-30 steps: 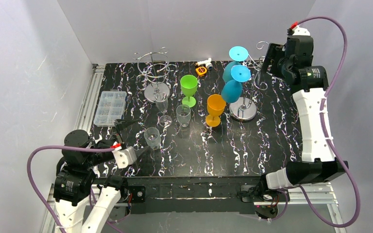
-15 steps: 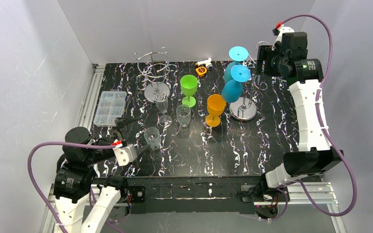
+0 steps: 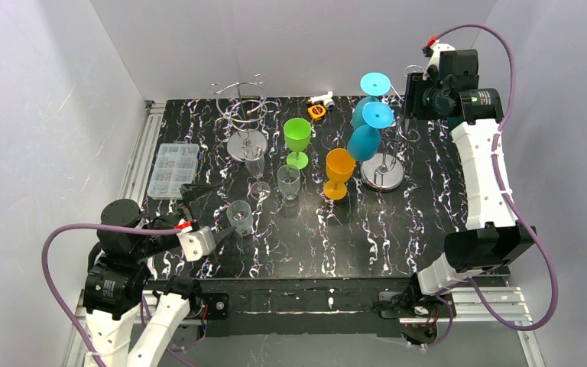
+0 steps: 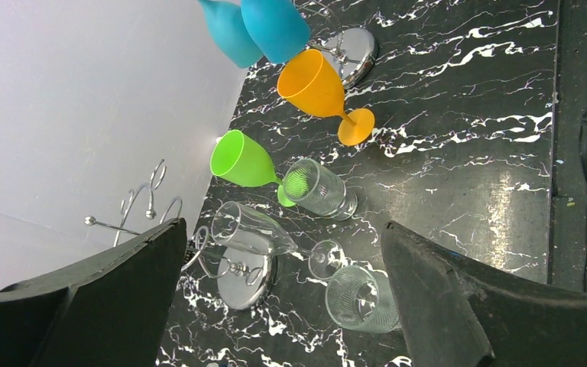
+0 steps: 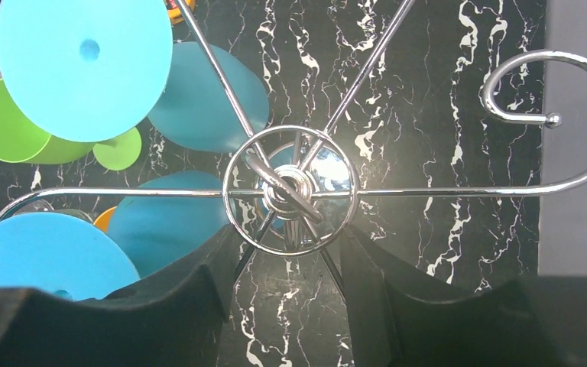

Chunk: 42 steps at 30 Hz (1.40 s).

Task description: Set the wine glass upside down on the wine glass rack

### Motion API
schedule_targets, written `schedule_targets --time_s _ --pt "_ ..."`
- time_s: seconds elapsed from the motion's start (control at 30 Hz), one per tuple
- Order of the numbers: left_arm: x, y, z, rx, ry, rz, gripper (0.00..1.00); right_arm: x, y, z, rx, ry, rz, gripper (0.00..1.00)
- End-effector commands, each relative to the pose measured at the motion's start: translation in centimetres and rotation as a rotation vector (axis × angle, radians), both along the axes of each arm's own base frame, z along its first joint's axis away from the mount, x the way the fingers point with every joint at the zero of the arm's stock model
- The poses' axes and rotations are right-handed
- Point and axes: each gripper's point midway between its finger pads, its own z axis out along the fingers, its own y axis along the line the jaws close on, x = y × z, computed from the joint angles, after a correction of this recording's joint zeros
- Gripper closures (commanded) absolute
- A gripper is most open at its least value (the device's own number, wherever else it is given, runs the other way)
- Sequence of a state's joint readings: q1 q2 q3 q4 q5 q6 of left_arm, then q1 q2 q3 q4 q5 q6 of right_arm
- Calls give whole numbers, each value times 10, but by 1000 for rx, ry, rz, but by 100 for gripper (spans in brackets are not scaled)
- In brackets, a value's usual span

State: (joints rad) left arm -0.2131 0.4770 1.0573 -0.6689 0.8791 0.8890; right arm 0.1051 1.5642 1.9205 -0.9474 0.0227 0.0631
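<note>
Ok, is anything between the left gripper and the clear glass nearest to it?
Nothing visible does. The left gripper is open, and the nearest clear glass sits on the table well below it, with no other object in the gap.

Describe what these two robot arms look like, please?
Both the left arm and the right arm are built of smooth white shells joined by black, rounded joint housings. A purple cable loops loosely along each, ending in a small red connector near the wrist. The jaws are broad, matte black, wedge-shaped pieces.
</note>
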Motion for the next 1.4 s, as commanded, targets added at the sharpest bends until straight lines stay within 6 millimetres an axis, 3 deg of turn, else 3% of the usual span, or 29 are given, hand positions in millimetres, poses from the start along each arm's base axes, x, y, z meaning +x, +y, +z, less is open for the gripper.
schedule_targets --time_s 0.0,0.17,0.43,0.83,1.2,1.37 --pt "-3 -1 8 -1 -8 -11 2 6 6 9 32 -31 23 55" --pt "-4 -1 7 -2 -6 -14 2 6 6 6 59 -35 -8 67" --pt "-4 -1 7 -3 -8 -14 2 7 -5 1 180 -102 -213 97" --pt "-6 -1 7 -2 -17 -14 2 24 -20 28 348 -250 -444 99" --pt "-7 0 6 3 -32 -13 2 30 -19 8 580 -299 -612 99" --pt "-8 1 6 3 -33 -10 2 23 -23 17 579 -323 -628 99"
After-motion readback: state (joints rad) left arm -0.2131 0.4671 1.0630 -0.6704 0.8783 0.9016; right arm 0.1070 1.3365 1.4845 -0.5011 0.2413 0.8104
